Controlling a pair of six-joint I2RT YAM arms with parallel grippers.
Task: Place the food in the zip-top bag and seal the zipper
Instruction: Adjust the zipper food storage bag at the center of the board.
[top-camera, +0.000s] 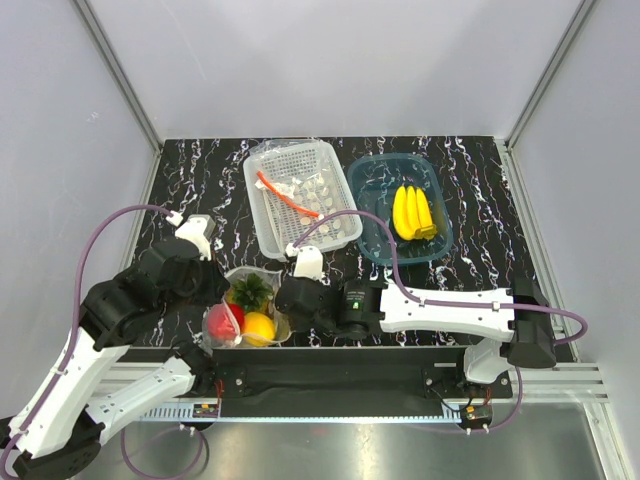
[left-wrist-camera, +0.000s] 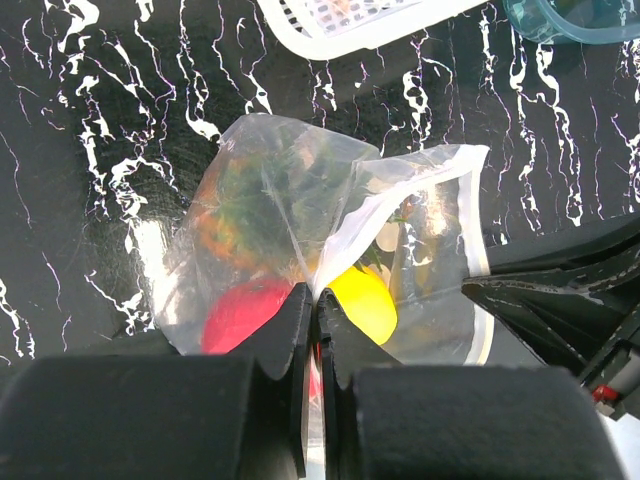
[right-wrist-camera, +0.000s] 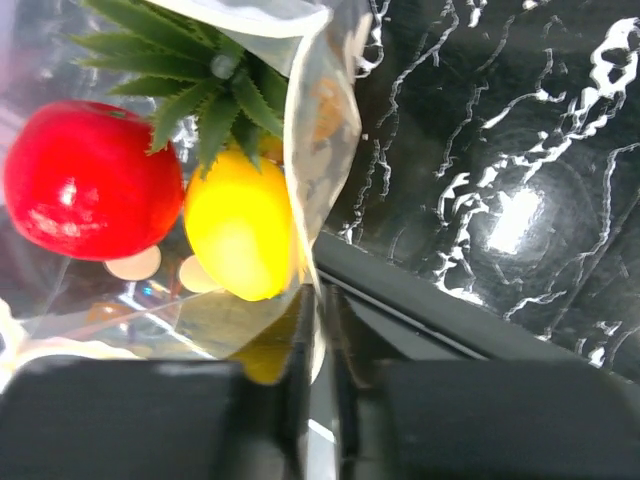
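One soft clear bag (left-wrist-camera: 290, 190), lower left of centre in the top view, holds three glossy toys: a round red fruit (right-wrist-camera: 90, 185), an oval lemon (right-wrist-camera: 240, 235) and a spiky-leaved orange piece (right-wrist-camera: 200, 95). One banana bunch (top-camera: 413, 212) lies in the blue tub (top-camera: 375, 228), upper right. The left claw (left-wrist-camera: 312, 300) and right claw (right-wrist-camera: 320, 300) are each clamped on the bag's rim.

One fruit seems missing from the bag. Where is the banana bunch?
In the top view, the banana bunch lies in the blue tub, just right of the white basket, toward the far right.
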